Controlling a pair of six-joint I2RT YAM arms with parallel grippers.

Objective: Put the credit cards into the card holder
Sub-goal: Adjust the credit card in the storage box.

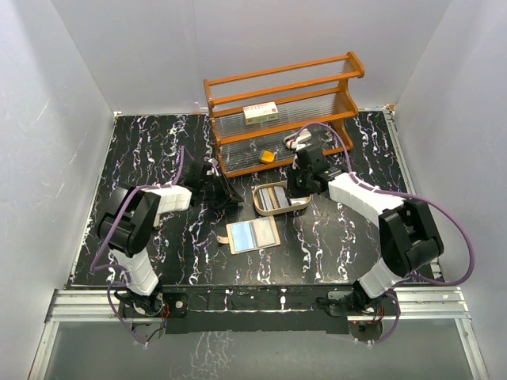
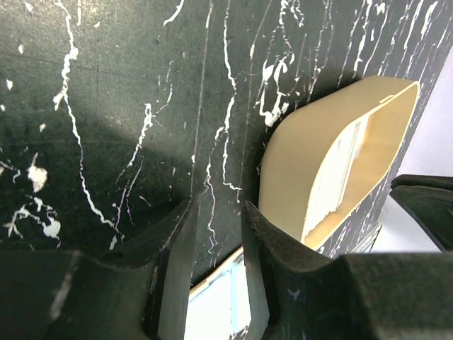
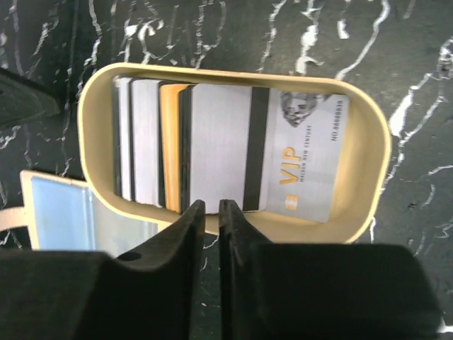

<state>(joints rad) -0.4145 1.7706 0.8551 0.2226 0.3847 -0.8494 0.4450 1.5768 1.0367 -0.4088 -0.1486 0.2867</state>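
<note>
Several credit cards (image 3: 219, 149) lie overlapped in an oval beige tin tray (image 3: 371, 149): silver ones, an orange-yellow one (image 3: 170, 142) and a VIP card (image 3: 311, 163). The card holder (image 1: 252, 235) lies spread open on the table in front of the tray (image 1: 257, 202), its pockets facing up. My right gripper (image 3: 211, 204) hovers over the tray's near rim, its jaws open only a thin slit with nothing in it. To the tray's left, my left gripper (image 2: 218, 207) is open and holds nothing. Between its fingers I see the card holder (image 2: 216, 301), with the tray (image 2: 297, 163) to their right.
A wooden shelf rack (image 1: 281, 111) stands at the back behind the tray. It carries a white box with red print (image 1: 260, 113) and a small orange block (image 1: 268, 156). White walls close in the black marbled table (image 1: 158, 142) on three sides.
</note>
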